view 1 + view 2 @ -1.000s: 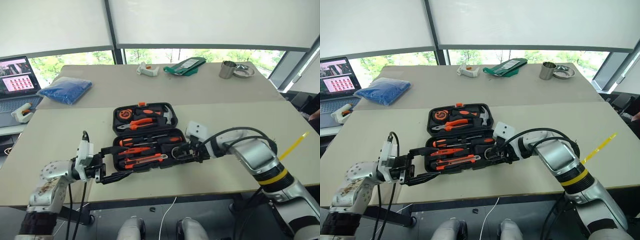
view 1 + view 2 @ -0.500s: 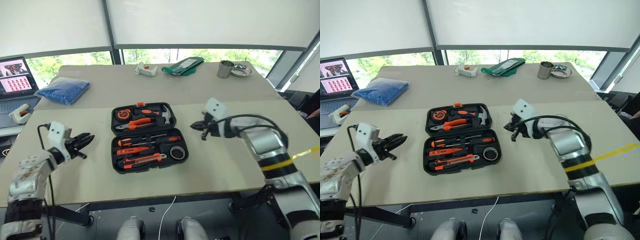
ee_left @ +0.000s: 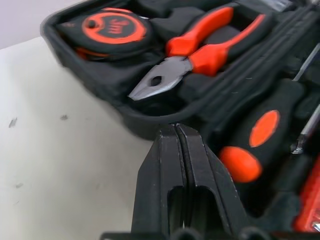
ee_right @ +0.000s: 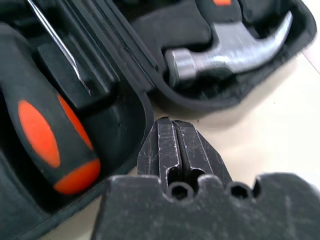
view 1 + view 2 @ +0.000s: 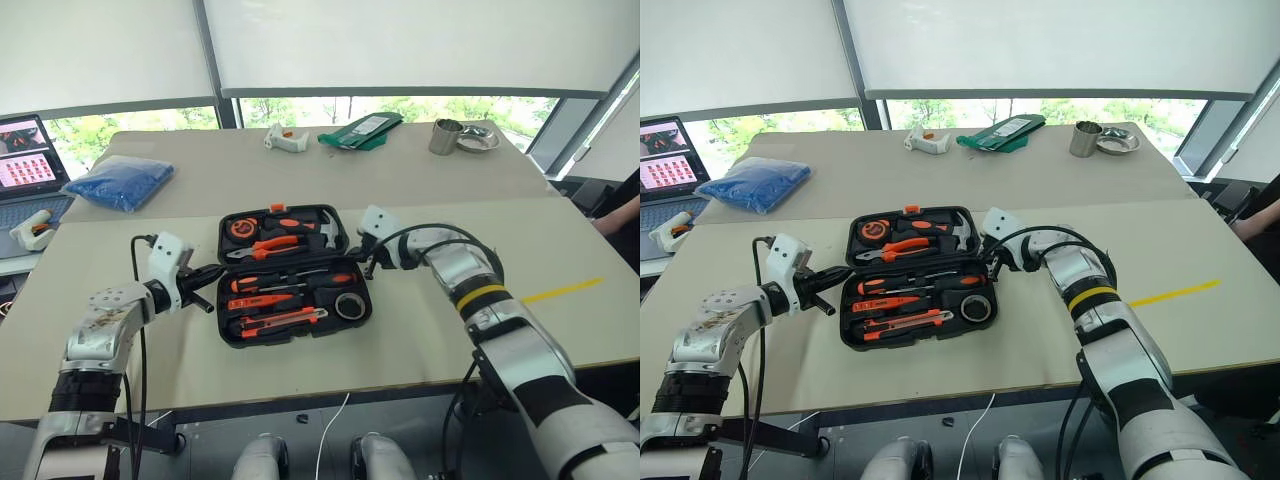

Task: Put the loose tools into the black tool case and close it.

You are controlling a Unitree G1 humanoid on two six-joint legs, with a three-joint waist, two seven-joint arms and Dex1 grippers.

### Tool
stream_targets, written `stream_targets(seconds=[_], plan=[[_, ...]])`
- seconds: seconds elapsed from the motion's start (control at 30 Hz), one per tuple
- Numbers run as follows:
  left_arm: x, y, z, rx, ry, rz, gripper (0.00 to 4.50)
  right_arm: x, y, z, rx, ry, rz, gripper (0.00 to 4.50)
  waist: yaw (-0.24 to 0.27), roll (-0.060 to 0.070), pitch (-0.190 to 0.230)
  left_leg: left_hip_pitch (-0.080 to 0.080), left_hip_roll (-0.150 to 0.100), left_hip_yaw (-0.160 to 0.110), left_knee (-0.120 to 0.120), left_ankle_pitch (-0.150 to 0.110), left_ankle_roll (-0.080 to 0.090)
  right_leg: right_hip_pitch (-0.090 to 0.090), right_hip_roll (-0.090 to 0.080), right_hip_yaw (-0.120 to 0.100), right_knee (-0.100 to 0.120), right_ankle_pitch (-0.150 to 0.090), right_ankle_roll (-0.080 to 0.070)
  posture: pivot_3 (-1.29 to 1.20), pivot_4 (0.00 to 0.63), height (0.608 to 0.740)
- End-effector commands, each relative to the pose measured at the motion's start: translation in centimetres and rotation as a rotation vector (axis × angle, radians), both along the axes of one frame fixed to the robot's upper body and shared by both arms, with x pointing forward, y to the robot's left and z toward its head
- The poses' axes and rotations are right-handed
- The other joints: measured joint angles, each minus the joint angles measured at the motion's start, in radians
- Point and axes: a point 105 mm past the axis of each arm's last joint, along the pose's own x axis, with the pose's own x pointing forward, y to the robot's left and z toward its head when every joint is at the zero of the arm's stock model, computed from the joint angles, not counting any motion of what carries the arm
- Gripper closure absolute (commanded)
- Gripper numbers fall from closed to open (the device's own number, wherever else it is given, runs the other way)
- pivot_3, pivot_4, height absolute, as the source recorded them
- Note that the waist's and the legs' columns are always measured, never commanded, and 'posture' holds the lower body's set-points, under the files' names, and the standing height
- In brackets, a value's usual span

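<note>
A black tool case [image 5: 293, 275] lies open on the tabletop [image 5: 420, 340], tools slotted inside. The left gripper [image 5: 210, 272] and right gripper [image 5: 364, 262] flank its hinge, jaws clenched, empty.

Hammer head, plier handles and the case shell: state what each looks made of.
Hammer head: bare metal, likely steel; grey with a brushed sheen.
Plier handles: orange and black plastic or rubber grips, smooth and matte.
Black tool case: moulded plastic by its look; matte black with rounded formed slots.
</note>
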Motion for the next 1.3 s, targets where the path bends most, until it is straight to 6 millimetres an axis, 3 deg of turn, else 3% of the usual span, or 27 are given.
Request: stream_targets(seconds=[0.03, 0.4, 0.63, 0.7, 0.77, 0.87, 0.93, 1.1, 1.13, 1.3], plan=[[-0.4, -2.6, 0.0, 0.006, 0.025, -0.155, 4.42, -1.5, 0.9, 0.5, 0.053, 0.038, 0.110, 4.50, 0.005, 0.000, 0.000, 0.000, 0.000, 0.000, 0.000, 0.000, 0.000, 0.000, 0.000, 0.000, 0.000, 0.000, 0.000, 0.00, 0.150, 0.740], [-1.2, -5.0, -0.2, -0.015, 0.034, -0.272, 4.42, -5.9, -2.8, -0.3, 0.089, 0.091, 0.035, 4.50, 0.028, 0.000, 0.000, 0.000, -0.002, 0.000, -0.001, -0.001, 0.001, 0.001, -0.002, -0.001, -0.001, -0.001, 0.002, 0.00, 0.150, 0.740], [-1.3, -4.0, 0.1, -0.061, 0.060, -0.234, 4.42, -6.6, -5.2, 0.2, 0.087, 0.079, -0.066, 4.50, 0.029, 0.000, 0.000, 0.000, -0.002, -0.001, -0.001, 0.000, 0.001, 0.002, -0.001, -0.001, -0.001, -0.001, 0.002, 0.00, 0.150, 0.740], [-1.3, -3.3, 0.7, -0.080, 0.059, -0.219, 3.92, -6.7, -5.8, 0.9, 0.109, 0.087, -0.089, 4.50, 0.029, 0.000, 0.000, 0.000, -0.002, -0.001, 0.000, 0.000, 0.001, 0.001, -0.001, -0.001, -0.001, -0.001, 0.002, 0.00, 0.150, 0.740], [-1.9, -2.3, 1.4, -0.080, 0.070, -0.232, 3.57, -7.3, -6.4, 1.8, 0.127, 0.102, -0.095, 3.92, 0.028, 0.000, 0.000, 0.000, -0.002, -0.002, 0.000, 0.000, 0.001, 0.001, -0.001, -0.001, -0.001, -0.001, 0.002, 0.00, 0.150, 0.740], [-1.4, 0.8, 1.3, 0.029, 0.119, -0.102, 2.60, -7.8, -7.3, 2.9, 0.162, 0.136, -0.149, 3.06, 0.026, -0.001, 0.000, 0.000, -0.002, -0.002, -0.001, 0.000, 0.001, 0.001, -0.001, -0.001, -0.001, -0.001, 0.002, 0.00, 0.150, 0.740], [-1.4, 2.3, 1.3, 0.102, 0.184, -0.048, 1.81, -7.5, -8.5, 3.0, 0.112, 0.188, -0.284, 2.35, 0.022, -0.001, 0.000, 0.000, -0.001, -0.003, -0.001, 0.000, 0.001, 0.001, -0.001, -0.001, -0.001, -0.001, 0.002, 0.00, 0.150, 0.740], [-1.0, 1.3, 2.8, -0.045, 0.328, -0.042, 0.02, -7.0, -7.6, 4.5, 0.223, 0.316, -0.376, 0.55, 0.021, -0.001, 0.000, 0.000, -0.001, -0.004, -0.001, 0.002, 0.000, 0.000, -0.001, -0.001, 0.000, -0.002, 0.002, 0.00, 0.150, 0.740], [-0.3, 0.8, 2.9, -0.075, 0.357, -0.012, 0.00, -6.6, -7.3, 4.5, 0.227, 0.354, -0.406, 0.25, 0.021, -0.001, 0.000, 0.000, -0.001, -0.005, 0.000, 0.003, 0.000, 0.000, 0.000, -0.001, 0.000, -0.003, 0.005, 0.00, 0.150, 0.740], [2.3, -1.1, 3.4, -0.167, 0.424, 0.101, 0.00, -4.1, -6.3, 4.3, 0.269, 0.428, -0.502, 0.25, 0.025, -0.002, 0.001, 0.000, -0.003, -0.004, 0.003, 0.004, 0.001, 0.000, -0.001, 0.000, 0.006, -0.004, 0.006, 0.00, 0.150, 0.740]])
